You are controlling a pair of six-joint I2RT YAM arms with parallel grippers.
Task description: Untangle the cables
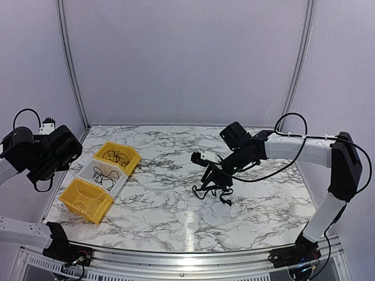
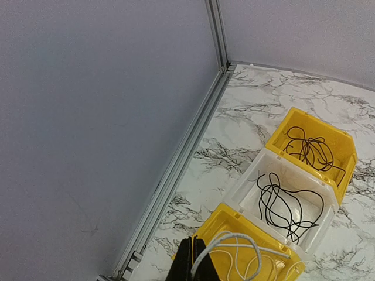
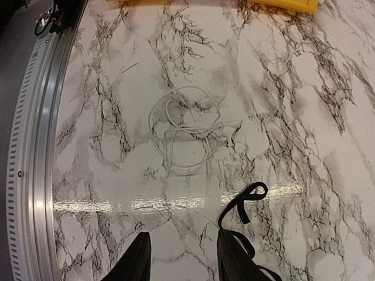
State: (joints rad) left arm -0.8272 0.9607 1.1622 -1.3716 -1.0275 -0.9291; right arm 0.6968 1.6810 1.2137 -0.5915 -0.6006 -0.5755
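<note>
Broadly, the marbled worktop (image 1: pixel 176 222) is carrying everything. Three bins are sitting in a touching row at its left. A far yellow bin (image 1: pixel 99 149) (image 2: pixel 275 140) and a white bin (image 1: pixel 85 170) (image 2: pixel 249 181) are each holding loose black cables (image 2: pixel 307 146), and a near yellow bin (image 1: pixel 82 208) (image 2: pixel 220 219) is holding a pale wire (image 2: pixel 234 243). A pale wire coil (image 3: pixel 184 137) is lying flat on bare marble ahead of the right claw (image 1: pixel 212 174) (image 3: pixel 183 240), apart from it. The right arm (image 1: pixel 293 146) is reaching in from the right, forearm stretching leftward, wrist dipping toward mid-worktop. The left arm (image 1: pixel 41 153) is folding back high over the left edge, beside the bins. The right claw's fingers are standing well parted, with marble showing between them. Black strands are lying against one finger; whether they are gripped I cannot tell. The left claw (image 2: pixel 192 260) is showing only as dark tips at the frame's bottom, with its fingers shut. The black cable clump (image 1: pixel 212 187) is sitting just under the right claw, spreading left to right, with one loop (image 3: pixel 245 202) pointing away from the claw.
</note>
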